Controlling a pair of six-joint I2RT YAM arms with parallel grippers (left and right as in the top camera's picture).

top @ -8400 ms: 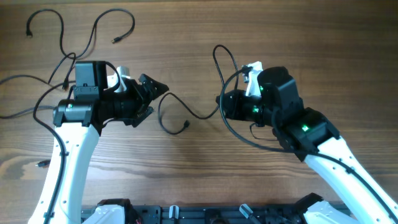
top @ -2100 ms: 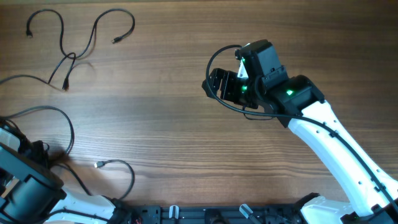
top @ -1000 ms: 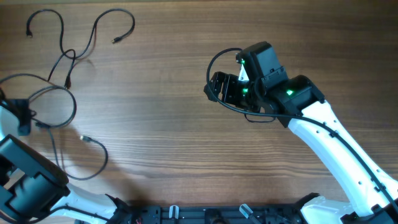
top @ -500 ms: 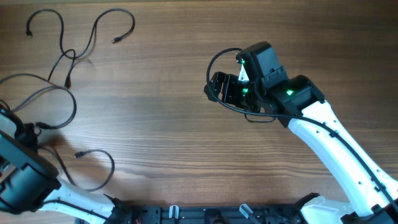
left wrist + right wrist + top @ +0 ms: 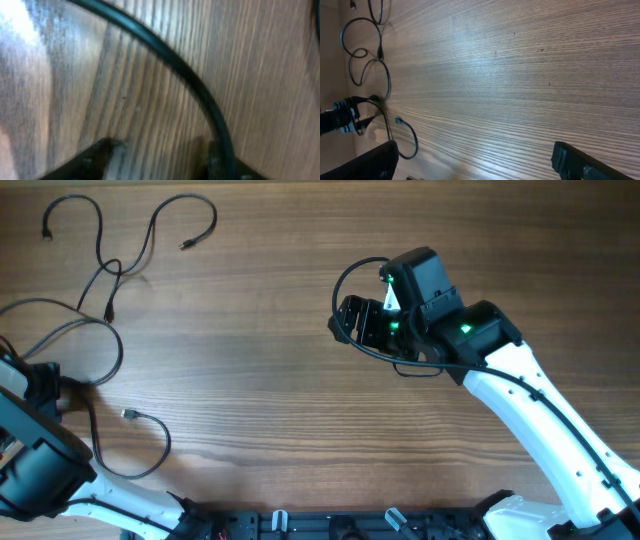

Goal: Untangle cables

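Two thin black cables lie at the table's far left. One wavy strand (image 5: 120, 270) spreads across the back left corner. The other cable (image 5: 112, 330) loops past my left gripper (image 5: 55, 388) and ends in a hook with a small plug (image 5: 128, 414). In the left wrist view that cable (image 5: 165, 55) curves down against the right finger (image 5: 222, 160). My left gripper (image 5: 160, 162) is open, with bare wood in the gap. My right gripper (image 5: 345, 320) hovers open over mid-table, far from both cables; in its own view the right gripper (image 5: 480, 160) has nothing between its fingers.
A thicker black wire (image 5: 345, 275) arcs around the right arm's wrist and belongs to the robot. The right wrist view looks across bare wood toward the cable loops (image 5: 365, 65) and the left gripper (image 5: 340, 120) at the table's left edge.
My left gripper's jaws have parted and let go of the cable. The plug end and its hook have shifted slightly toward the back. The right arm has stayed still.
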